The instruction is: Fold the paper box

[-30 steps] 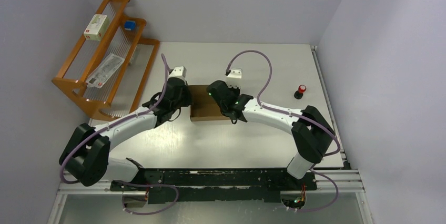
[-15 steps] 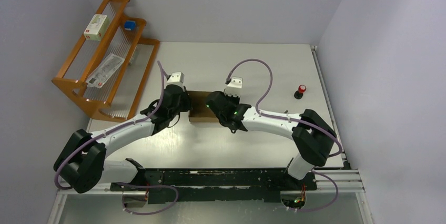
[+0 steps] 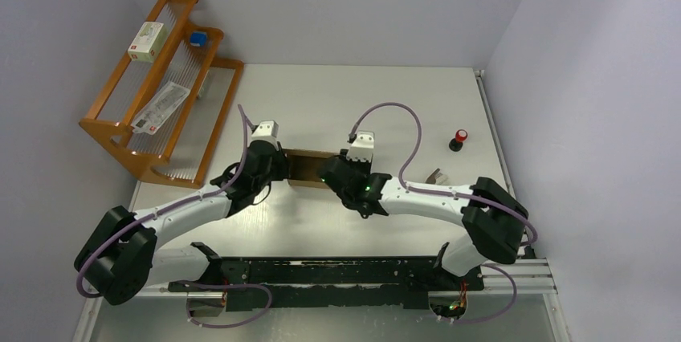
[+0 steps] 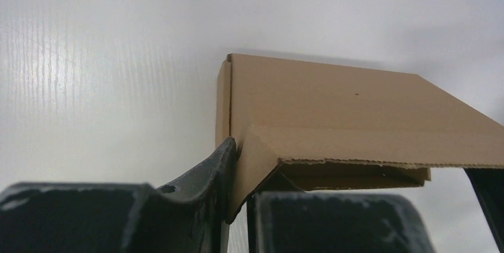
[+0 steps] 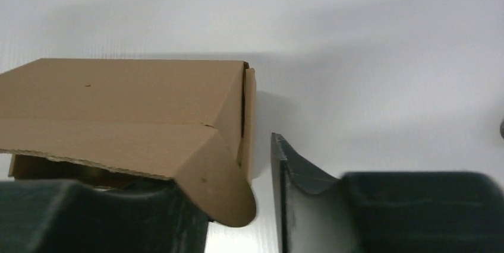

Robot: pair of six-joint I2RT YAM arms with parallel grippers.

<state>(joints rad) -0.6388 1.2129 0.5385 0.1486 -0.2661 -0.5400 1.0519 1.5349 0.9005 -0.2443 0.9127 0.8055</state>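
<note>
The paper box (image 3: 306, 167) sits about mid-table on the white table (image 3: 361, 93), a little nearer the front edge than the back. It's plain brown corrugated cardboard, already up as a low rectangular box rather than a flat sheet. It is still open on top; the broad panel at its back looks smooth, with one tiny dark speck. Along the back side a flap (image 4: 368, 146) stands up from a crease, its raw fluted edge loose over a dark gap, not tucked in. At both back corners, rounded corner tabs (image 5: 220, 187) jut out. The short side walls stand upright, with a thin slit beside the back panel.
</note>
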